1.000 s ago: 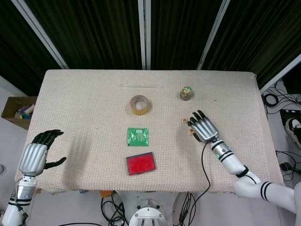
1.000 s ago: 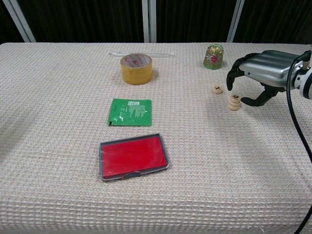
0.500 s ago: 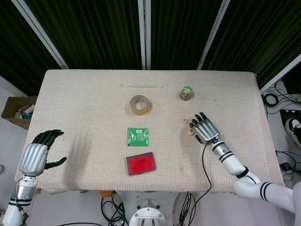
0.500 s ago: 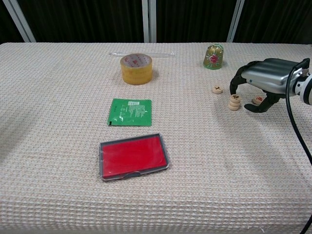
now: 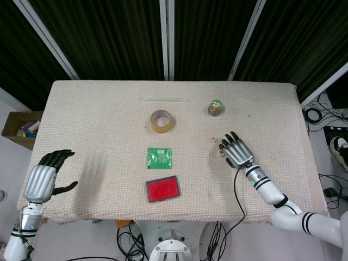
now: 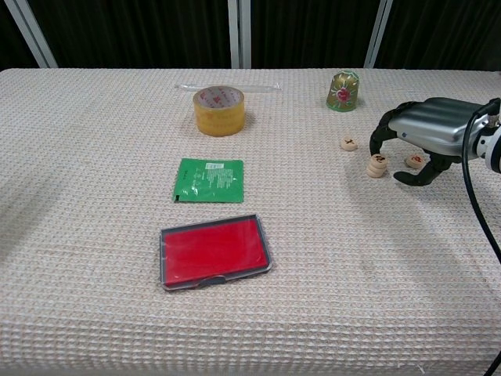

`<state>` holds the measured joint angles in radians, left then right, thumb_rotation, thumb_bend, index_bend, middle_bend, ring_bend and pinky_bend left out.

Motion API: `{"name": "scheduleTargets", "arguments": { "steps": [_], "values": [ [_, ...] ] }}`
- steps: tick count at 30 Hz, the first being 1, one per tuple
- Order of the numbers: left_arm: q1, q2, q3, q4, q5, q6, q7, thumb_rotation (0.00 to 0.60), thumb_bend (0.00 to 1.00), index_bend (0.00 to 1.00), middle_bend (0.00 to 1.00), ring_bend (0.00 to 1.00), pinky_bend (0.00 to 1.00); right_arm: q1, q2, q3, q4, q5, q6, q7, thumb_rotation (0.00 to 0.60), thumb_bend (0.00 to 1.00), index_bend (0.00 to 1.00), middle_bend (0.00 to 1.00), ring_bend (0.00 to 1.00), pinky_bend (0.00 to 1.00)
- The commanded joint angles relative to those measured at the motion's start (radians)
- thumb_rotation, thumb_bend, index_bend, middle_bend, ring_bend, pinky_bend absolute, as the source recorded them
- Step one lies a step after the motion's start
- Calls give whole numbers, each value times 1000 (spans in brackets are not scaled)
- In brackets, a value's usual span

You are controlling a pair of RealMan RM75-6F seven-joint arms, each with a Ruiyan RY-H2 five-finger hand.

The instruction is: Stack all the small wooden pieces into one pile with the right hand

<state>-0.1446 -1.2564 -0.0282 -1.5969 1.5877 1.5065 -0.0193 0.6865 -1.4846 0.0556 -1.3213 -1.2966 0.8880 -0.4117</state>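
Observation:
A short pile of small round wooden pieces [image 6: 376, 165] stands on the cloth right of centre, seen in the head view as the pile [image 5: 221, 153]. One loose wooden piece [image 6: 349, 144] lies a little behind and left of it, the same loose piece [image 5: 212, 139] showing in the head view. Another wooden piece [image 6: 415, 161] lies under my right hand [image 6: 427, 135], between its curled fingers and thumb; whether the hand touches it I cannot tell. The right hand [image 5: 237, 151] hovers just right of the pile. My left hand [image 5: 44, 178] is open at the table's near left edge, holding nothing.
A roll of yellow tape [image 6: 218, 110], a green packet [image 6: 209, 179] and a red flat case [image 6: 214, 251] lie along the middle. A small green-gold cone-shaped object [image 6: 343, 90] stands at the back right. A clear thin strip [image 6: 228, 86] lies behind the tape.
My right hand has drawn back to the right and lowered, uncovering a wooden piece beneath it. The pile and the left hand have not moved.

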Motion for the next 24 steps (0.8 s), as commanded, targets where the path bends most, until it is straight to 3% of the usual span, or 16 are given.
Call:
{"name": "scheduleTargets", "arguments": {
  "steps": [1,12,24],
  "values": [
    [0,0,0,1,-1,0,0,600,0,223,201,178,234,0,1,1,2,2,1,-2,600,358,357,274,90,126],
    [5,-4,2,8,0,6,-11,600,0,223,201,178,234,-49,66,9,-10,48,44,12,600,344,357,273,90,124],
    [7,4,2,-8,-1,10,7,600,0,223,201,178,234,-34,-4,15,111,45,4,62,600,292,375,273,90,124]
  ]
}}
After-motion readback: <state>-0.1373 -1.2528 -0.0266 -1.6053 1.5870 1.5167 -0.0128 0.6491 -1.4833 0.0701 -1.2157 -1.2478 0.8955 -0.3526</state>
